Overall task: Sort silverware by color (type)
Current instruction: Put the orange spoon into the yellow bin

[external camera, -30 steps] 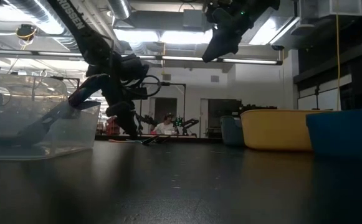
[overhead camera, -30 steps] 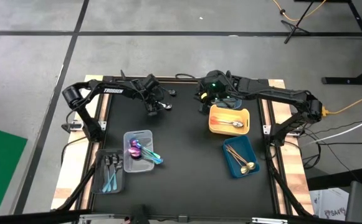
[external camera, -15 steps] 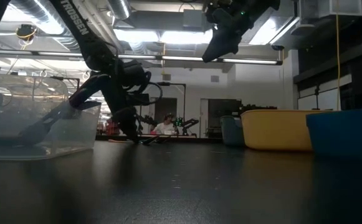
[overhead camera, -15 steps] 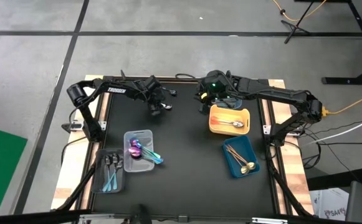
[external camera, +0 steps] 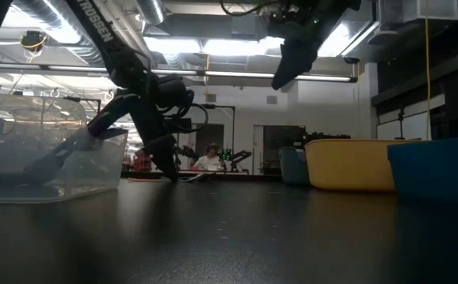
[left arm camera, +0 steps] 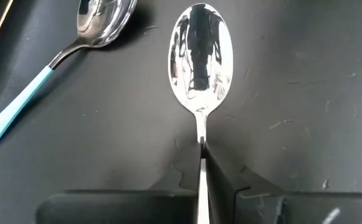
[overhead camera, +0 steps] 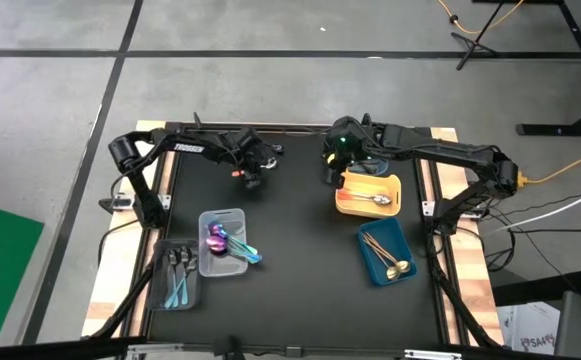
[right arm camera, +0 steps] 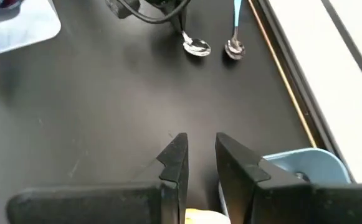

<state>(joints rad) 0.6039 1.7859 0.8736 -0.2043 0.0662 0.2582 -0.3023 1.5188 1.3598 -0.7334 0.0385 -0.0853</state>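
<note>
On the black table (overhead camera: pixel 300 260), left gripper (left arm camera: pixel 200 163) pinches a silver spoon (left arm camera: pixel 199 59).

Silver spoon (left arm camera: pixel 200 56): handle visible between the left tool's (left arm camera: pixel 200 163) closed fingers. Teal-handled spoon (left arm camera: pixel 50 62): bowl and handle cut by the frame edge. Light-blue tray (right arm camera: pixel 305 167): only one corner visible. In the low view, spoons on the far surface are too small to distinguish.

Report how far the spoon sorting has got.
Done: spoons already lie in the yellow tray, dark blue tray and clear tray. In hand: the left gripper is shut on a silver spoon. Left: a teal-handled spoon beside it on the black table. Right gripper hovers open.
</note>
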